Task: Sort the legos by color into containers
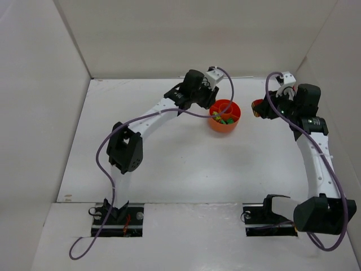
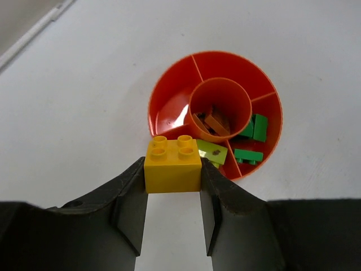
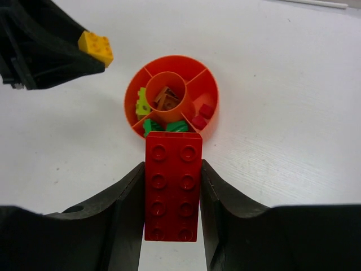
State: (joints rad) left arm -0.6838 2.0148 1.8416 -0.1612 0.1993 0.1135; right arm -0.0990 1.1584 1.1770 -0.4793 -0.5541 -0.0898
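Left gripper (image 2: 172, 172) pinches a yellow brick (image 2: 172, 165) by its two sides, studs up, two by two. Right gripper (image 3: 172, 169) pinches a red brick (image 3: 172, 186), long, two by four studs, clamped lengthwise with its far end poking past the fingertips. Both bricks are held off the table (image 1: 169, 164).

Past the fingertips sits the bowl (image 2: 169, 107), orange and round, with dividers around a center cup. In the left wrist view the yellow brick overlaps the bowl's near rim. In the right wrist view it hangs off to one side of the bowl, not touching. Whether it is over the rim or just beside it, cannot tell.

Bowl contents:
- Center cup: brown pieces (image 2: 214, 123), piled and tilted.
- Next to the cup: one lime brick (image 2: 211, 151), its near end hidden by the yellow brick.
- Next compartment over: green bricks (image 2: 256, 129), several of them.
- Compartment seen from the right wrist: two small red bricks (image 3: 203, 116).
- The other compartment shows bare orange.

From the top view, the bowl is mid-table toward the far side. The left gripper sits at its far-left edge. The right gripper is off to its right, apart from it, red brick pointing at the bowl.
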